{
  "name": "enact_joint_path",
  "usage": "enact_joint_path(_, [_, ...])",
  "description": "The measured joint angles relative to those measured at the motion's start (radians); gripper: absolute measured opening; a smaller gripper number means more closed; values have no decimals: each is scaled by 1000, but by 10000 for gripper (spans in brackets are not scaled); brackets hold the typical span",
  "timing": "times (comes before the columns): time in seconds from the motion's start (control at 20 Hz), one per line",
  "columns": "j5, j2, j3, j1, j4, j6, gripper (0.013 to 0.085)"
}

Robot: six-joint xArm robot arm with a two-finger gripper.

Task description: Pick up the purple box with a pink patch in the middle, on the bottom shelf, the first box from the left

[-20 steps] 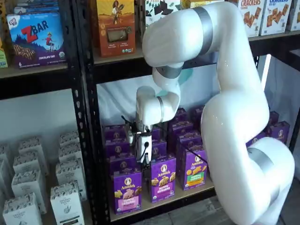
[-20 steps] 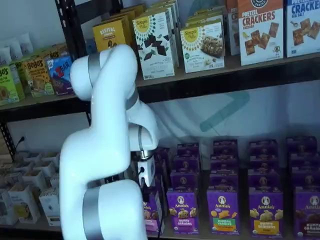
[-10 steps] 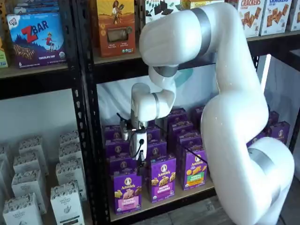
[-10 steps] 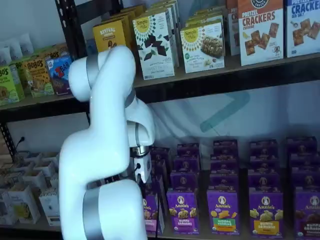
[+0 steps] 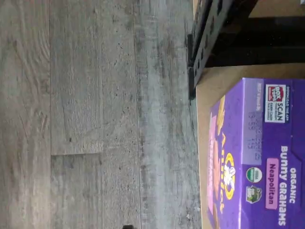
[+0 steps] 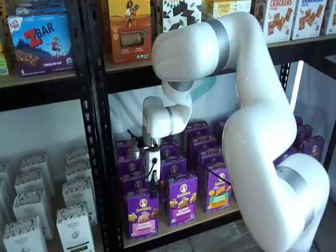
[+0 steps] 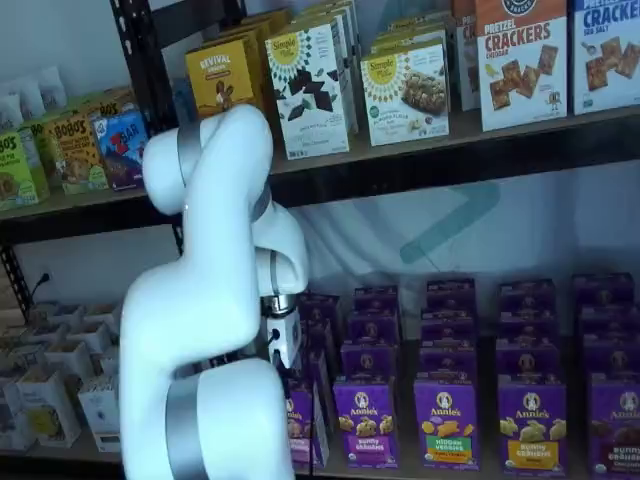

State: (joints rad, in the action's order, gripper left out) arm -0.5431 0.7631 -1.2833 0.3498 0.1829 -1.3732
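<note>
Grey wood-look planks cover the floor [image 5: 95, 114], with seams and scuffs plain in the wrist view. Black perforated uprights [image 6: 94, 131] frame the shelving in both shelf views. Behind the lower level hangs a pale sheet [image 7: 480, 230], perhaps plastic, bearing a faint teal mark. A bright vertical strip [image 6: 297, 86] glows at the right in a shelf view. The wall [image 7: 60, 40] behind the racks is plain white.

Both shelf views face the shelving from the front, the white arm [image 6: 252, 131] between camera and boxes; one looks square on, the other from an angle. The wrist view looks straight down, close, sharing the purple box [image 5: 252, 157] with them.
</note>
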Motion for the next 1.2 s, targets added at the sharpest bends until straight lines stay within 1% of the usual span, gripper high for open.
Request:
enact_joint_path(0.4, [15,71,-64,-2,3,-6,850])
enact_joint_path(0.85, [-5,173,-174,-3,-43,35,850])
enact_joint_path(1.0, [-10,195,-197,-2,-57,48,850])
enact_joint_path(1.2, [-5,211,-207,-3,-62,51,850])
